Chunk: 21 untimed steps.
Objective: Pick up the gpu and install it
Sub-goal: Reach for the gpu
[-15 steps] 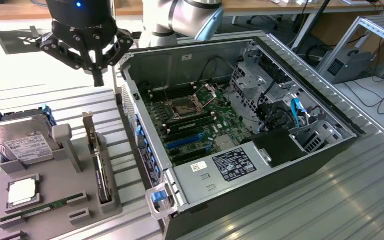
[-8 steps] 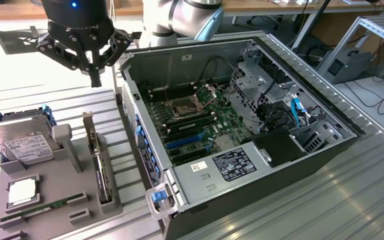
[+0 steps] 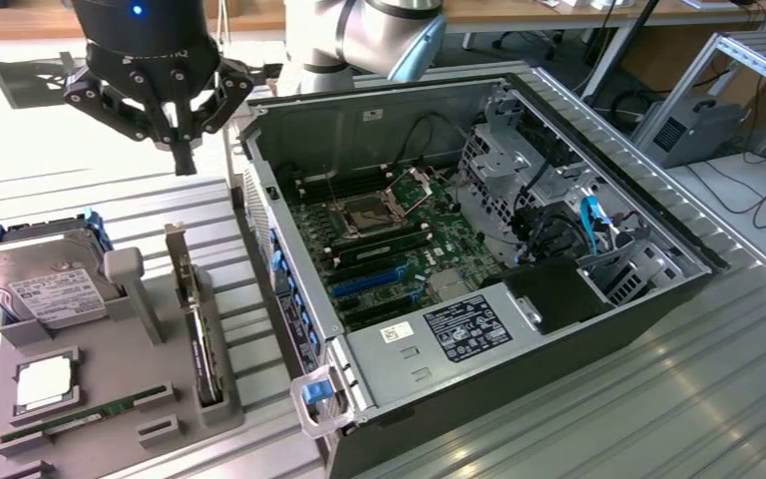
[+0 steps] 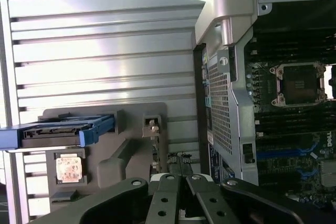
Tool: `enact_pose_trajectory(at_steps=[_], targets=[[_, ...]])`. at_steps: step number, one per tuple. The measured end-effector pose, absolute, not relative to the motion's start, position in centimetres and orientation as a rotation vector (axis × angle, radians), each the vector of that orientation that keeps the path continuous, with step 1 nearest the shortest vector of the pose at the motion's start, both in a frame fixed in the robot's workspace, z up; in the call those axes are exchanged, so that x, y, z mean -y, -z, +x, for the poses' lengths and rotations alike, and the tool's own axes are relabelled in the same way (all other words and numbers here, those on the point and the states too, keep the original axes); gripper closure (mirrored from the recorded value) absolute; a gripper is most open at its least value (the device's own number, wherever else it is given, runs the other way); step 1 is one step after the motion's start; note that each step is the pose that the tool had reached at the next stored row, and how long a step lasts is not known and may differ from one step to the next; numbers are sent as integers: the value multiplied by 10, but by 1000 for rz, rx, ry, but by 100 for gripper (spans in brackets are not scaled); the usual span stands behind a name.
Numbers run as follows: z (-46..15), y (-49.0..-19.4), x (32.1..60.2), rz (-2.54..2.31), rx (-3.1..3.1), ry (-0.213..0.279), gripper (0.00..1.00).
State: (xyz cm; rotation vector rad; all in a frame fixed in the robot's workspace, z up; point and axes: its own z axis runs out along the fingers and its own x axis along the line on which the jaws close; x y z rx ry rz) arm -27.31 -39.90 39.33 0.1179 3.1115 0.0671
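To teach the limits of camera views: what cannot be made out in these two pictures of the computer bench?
Exterior view: the gpu stands on edge in its grey holder, so its flat faces are hidden.
Wrist view: the gripper covers part of the gpu's length.
Exterior view: the hard drive has label print too small to read.
Exterior view: the arm is cut off by the top edge.
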Motion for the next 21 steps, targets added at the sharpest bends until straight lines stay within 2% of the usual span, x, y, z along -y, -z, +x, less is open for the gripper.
enact_pose_trajectory(at_steps=[21], targets=[[-295,-393,399,118,-3111,-67,89]])
